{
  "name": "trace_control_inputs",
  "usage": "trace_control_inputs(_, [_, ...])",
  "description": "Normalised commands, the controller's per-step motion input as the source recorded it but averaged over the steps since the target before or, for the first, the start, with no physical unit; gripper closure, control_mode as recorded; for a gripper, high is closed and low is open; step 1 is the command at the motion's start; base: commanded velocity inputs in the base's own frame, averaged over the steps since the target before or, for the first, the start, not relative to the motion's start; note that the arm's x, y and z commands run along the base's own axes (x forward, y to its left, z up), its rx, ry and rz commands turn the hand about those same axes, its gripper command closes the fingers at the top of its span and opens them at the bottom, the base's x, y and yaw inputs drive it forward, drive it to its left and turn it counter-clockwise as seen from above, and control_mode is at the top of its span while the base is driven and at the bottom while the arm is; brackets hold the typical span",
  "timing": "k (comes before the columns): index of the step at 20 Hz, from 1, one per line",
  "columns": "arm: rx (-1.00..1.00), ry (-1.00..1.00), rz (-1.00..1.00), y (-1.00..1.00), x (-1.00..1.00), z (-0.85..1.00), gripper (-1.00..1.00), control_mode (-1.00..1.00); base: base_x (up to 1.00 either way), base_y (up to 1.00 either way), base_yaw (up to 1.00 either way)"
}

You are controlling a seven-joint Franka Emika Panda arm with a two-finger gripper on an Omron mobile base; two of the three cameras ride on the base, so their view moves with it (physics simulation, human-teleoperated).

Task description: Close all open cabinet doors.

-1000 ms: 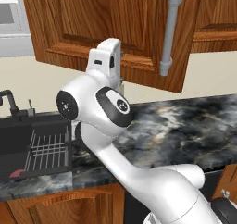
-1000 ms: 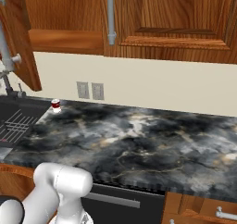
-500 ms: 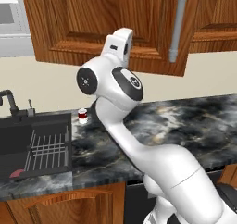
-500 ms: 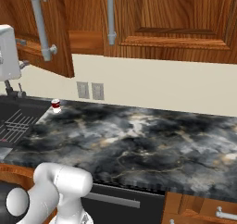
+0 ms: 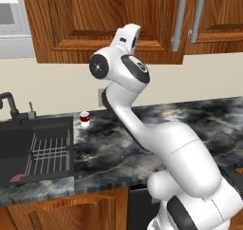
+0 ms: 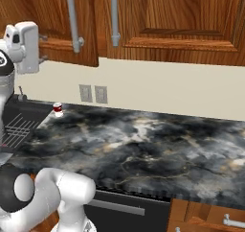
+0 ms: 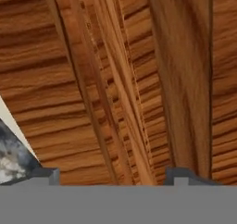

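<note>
Marble counter (image 6: 153, 145); fingers (image 7: 44, 174) spread, empty, close against cabinet door (image 7: 115, 79).

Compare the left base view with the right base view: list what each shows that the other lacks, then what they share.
Left base view alone: the black faucet at the sink's back, and the window at upper left.

Right base view alone: the twin wall outlets, and a drawer pull at lower right.

Both: the cabinet doors with grey bar handles, the sink, the small red-and-white can and the dark marble counter.
</note>
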Motion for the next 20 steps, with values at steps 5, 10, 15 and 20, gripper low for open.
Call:
trace_control_inputs(5, [0.06,-0.06,0.00,-0.14,0.76,-0.21,-1.00,-1.00,0.00,0.00,0.00])
trace_control_inputs(10, [0.05,-0.06,0.00,-0.14,0.74,-0.24,-1.00,-1.00,0.00,0.00,0.00])
trace_control_inputs(15, [0.04,-0.07,0.01,-0.12,0.65,-0.25,-1.00,-1.00,0.00,0.00,0.00])
trace_control_inputs(20, [0.02,-0.08,0.01,-0.04,0.13,-0.37,-1.00,-1.00,0.00,0.00,0.00])
